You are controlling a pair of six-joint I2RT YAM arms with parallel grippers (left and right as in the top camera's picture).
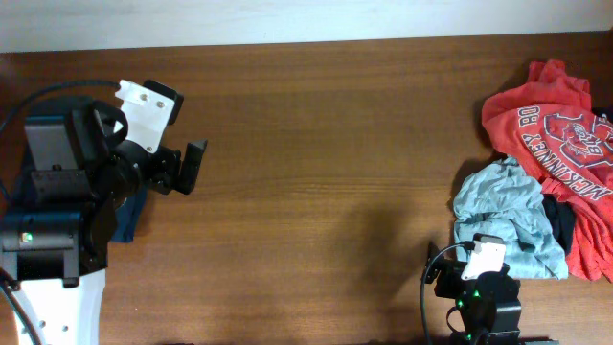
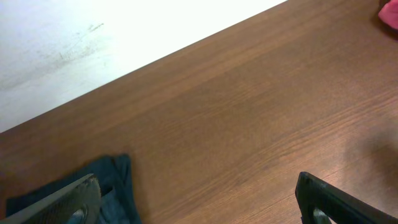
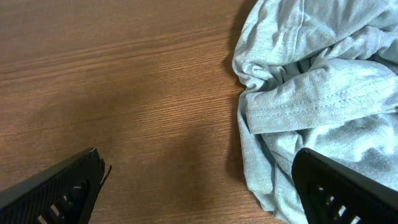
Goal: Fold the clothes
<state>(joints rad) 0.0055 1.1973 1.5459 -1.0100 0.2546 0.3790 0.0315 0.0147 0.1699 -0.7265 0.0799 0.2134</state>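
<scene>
The dark navy clothes (image 1: 125, 217) lie at the table's left edge, mostly hidden under my left arm. A corner of them shows at the lower left of the left wrist view (image 2: 115, 184), beside the left finger. My left gripper (image 1: 184, 153) is open and empty above bare wood, just right of the navy fabric (image 2: 199, 208). My right gripper (image 1: 467, 263) is open and empty at the front right. Its right finger hangs over the edge of a light grey-blue shirt (image 3: 311, 87), and bare wood lies between the fingers (image 3: 199, 193).
A pile of other clothes lies at the right edge: a red printed T-shirt (image 1: 551, 120), the light grey-blue shirt (image 1: 503, 211) and a dark piece (image 1: 562, 222) between them. A white wall runs along the table's far edge (image 2: 93, 43).
</scene>
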